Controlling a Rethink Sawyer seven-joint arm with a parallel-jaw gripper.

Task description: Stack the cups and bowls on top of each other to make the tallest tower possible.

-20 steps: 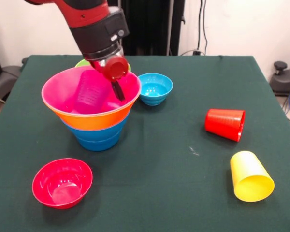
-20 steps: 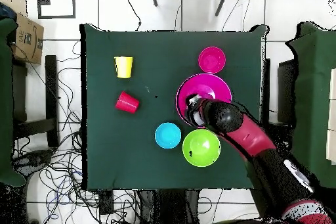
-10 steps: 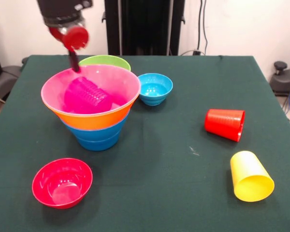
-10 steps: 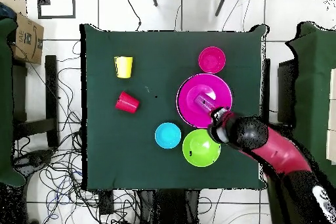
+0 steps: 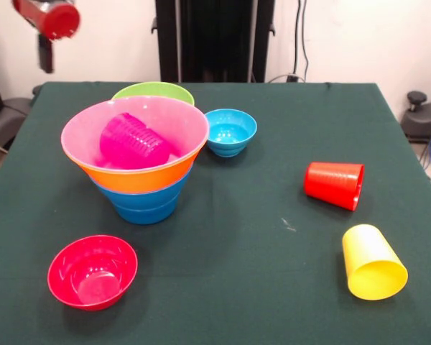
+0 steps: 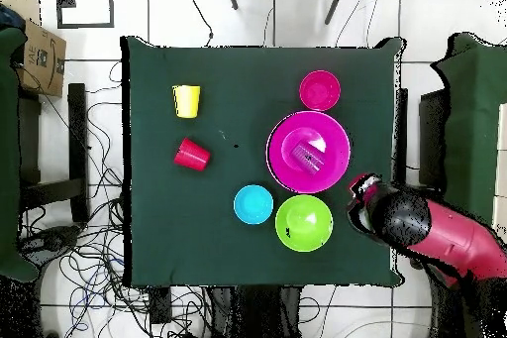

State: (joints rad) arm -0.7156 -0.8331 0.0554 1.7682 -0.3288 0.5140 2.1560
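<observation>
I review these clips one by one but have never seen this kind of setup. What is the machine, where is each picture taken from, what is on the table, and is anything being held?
The machine is a red and black robot arm with a gripper at its end. One picture looks across the green table from the front; the other looks straight down.

On the table stands a tower of nested bowls, blue at the bottom, orange and pink on top. A magenta cup lies tilted inside the pink bowl. Beside it stand a green bowl, a light-blue bowl and a red bowl. A red cup and a yellow cup lie on their sides.

The gripper is off to the table's side, holding nothing that I can see.
</observation>
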